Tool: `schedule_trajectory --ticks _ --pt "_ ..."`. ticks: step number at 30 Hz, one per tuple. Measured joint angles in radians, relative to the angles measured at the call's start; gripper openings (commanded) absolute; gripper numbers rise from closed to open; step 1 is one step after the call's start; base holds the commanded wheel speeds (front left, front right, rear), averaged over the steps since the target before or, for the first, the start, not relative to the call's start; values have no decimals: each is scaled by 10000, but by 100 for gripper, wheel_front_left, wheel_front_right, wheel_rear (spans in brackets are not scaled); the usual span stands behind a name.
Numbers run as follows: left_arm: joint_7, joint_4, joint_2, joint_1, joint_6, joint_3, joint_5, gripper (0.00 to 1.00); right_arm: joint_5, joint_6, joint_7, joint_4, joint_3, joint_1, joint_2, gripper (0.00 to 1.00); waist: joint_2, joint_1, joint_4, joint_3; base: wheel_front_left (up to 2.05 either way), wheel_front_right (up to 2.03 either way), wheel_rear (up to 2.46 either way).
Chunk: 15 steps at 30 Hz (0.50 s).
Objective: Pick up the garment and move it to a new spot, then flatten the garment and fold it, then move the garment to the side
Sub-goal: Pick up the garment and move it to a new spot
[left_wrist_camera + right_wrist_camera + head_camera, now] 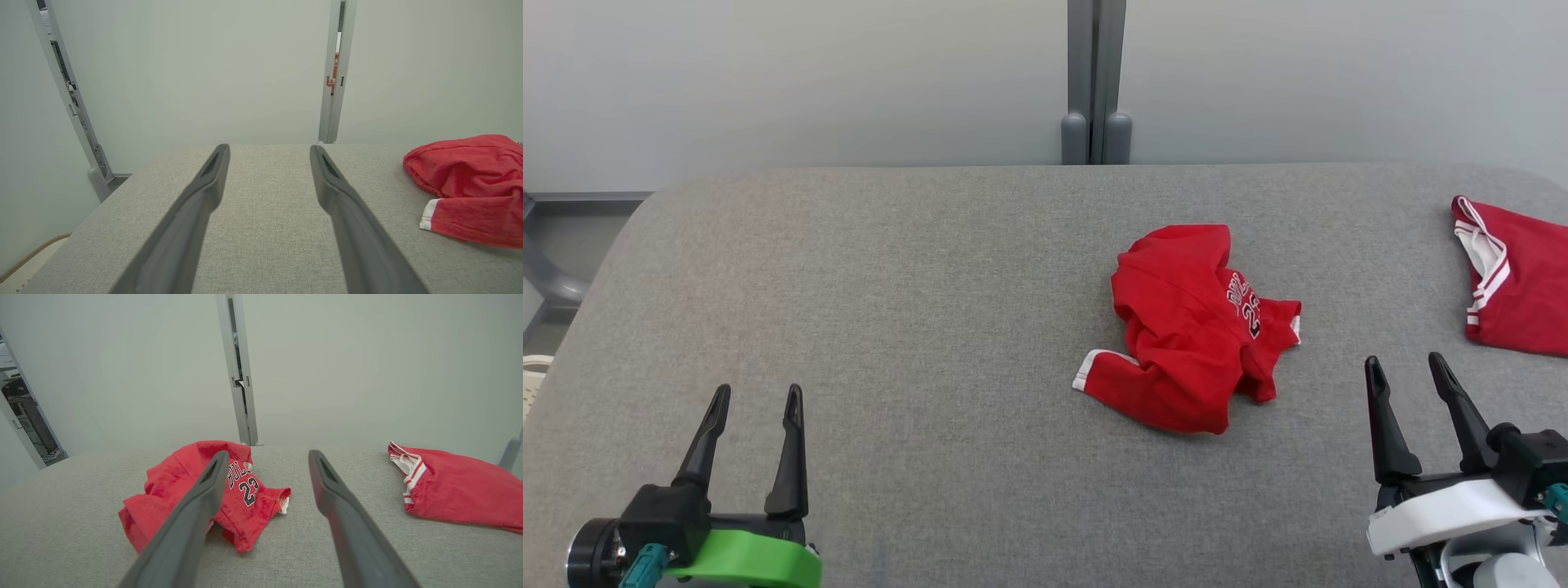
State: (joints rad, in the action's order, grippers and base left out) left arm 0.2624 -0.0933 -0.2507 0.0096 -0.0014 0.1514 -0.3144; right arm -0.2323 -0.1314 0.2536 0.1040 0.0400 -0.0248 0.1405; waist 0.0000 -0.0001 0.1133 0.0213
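A crumpled red garment (1194, 328) with white trim and black lettering lies in a heap on the grey table (890, 310), right of centre. It also lies at the right edge of the left wrist view, garment (470, 183), and behind the left finger in the right wrist view, garment (249, 490). My left gripper (756, 402) stands open near the front left, far from the heap, with nothing between its fingers. My right gripper (1407, 369) stands open at the front right, a short way right of the heap and apart from it.
A second red piece of clothing (1515, 278) with white-striped trim lies flat at the table's far right edge, also in the right wrist view as clothing (453, 486). A grey post (1096, 82) rises behind the table against a pale wall. The table's left corner is rounded.
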Motion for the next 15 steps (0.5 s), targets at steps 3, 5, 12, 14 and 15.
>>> schedule_trajectory --ticks 3,5,12,14,15 --pt "0 100 44 154 -86 -125 -2 100 0 0 -125 -71 52 -190 8 100 0 0 5 61 0 0 0" --pt "0 111 111 227 -127 -159 0 100 2 0 -222 -148 54 -330 0 100 0 0 -3 87 0 0 0" --pt "0 -8 351 259 -336 -219 88 100 48 0 -426 -456 23 -695 -46 100 0 0 -84 142 0 0 0" --pt "0 -46 387 261 -424 -230 90 100 48 0 -495 -520 21 -752 -73 100 0 0 -114 145 0 0 0" --pt "0 -59 391 263 -441 -236 90 100 48 0 -497 -550 19 -758 -84 100 0 0 -128 145 0 0 0"
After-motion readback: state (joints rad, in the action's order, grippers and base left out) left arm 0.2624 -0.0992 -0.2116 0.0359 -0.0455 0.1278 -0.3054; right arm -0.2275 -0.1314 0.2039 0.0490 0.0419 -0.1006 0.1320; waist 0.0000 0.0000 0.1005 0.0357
